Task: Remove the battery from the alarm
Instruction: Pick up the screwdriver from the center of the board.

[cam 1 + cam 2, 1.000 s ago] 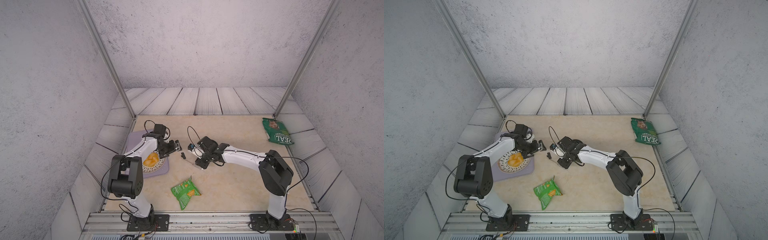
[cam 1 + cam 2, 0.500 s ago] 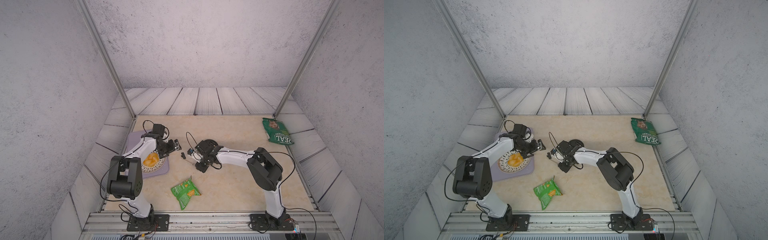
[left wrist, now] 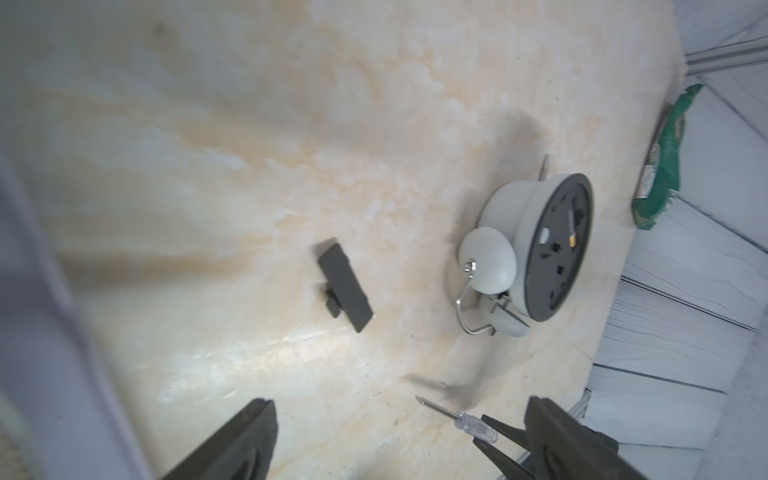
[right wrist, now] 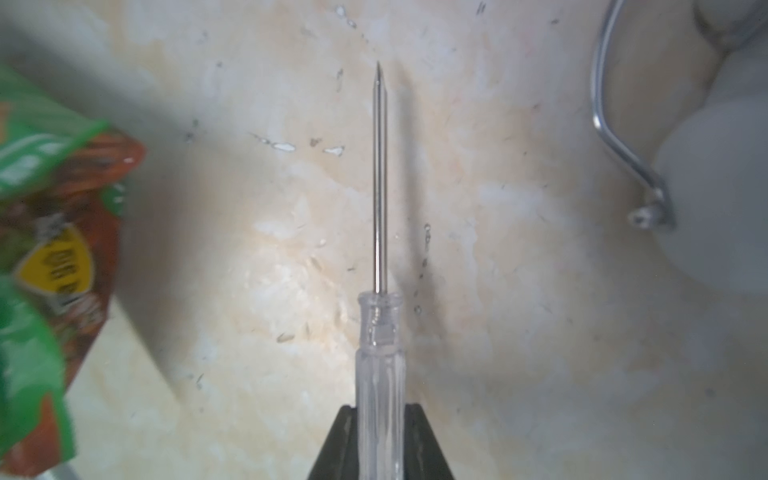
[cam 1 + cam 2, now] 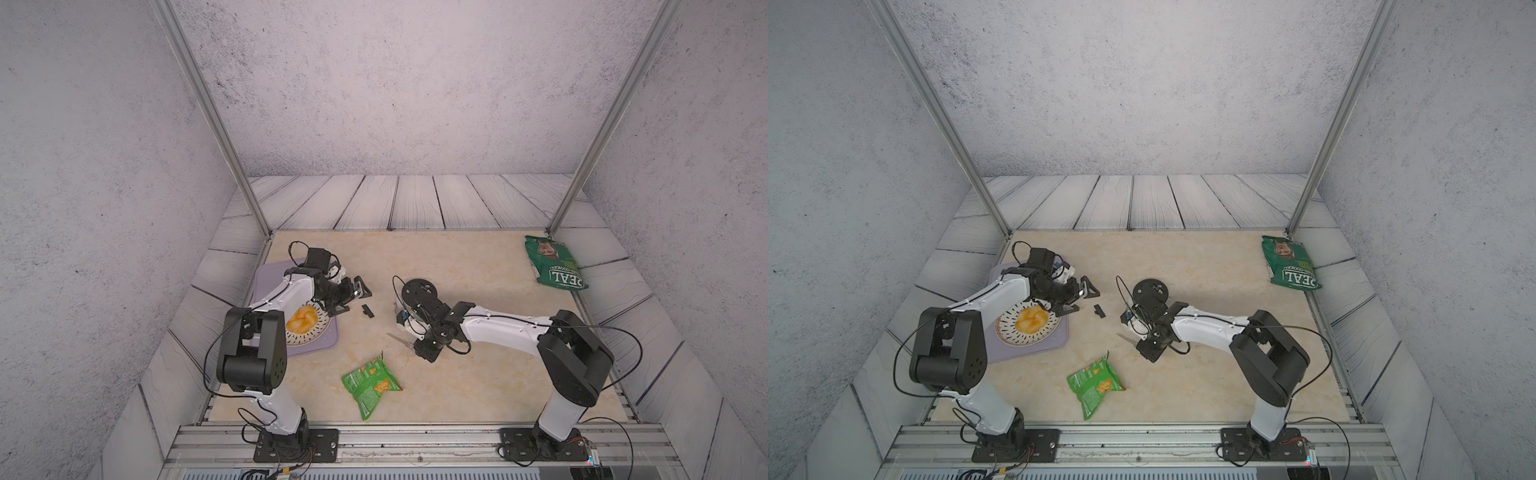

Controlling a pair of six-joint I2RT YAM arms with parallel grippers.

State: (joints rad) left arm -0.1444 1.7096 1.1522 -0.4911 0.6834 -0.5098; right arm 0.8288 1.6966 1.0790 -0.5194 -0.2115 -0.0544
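Right wrist view, right end effector (image 4: 380, 409) low, clamping screwdriver (image 4: 380, 353), left end effector (image 3: 399, 401) gaping

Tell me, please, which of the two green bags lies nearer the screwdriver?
The crumpled chip bag, near the screwdriver; the flat dark-green bag lies in the far corner.

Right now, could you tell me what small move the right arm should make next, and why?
Probably lift the screwdriver and bring its tip to the upturned back of the alarm: the right claw grips the clear handle, and the cover lies apart from it.
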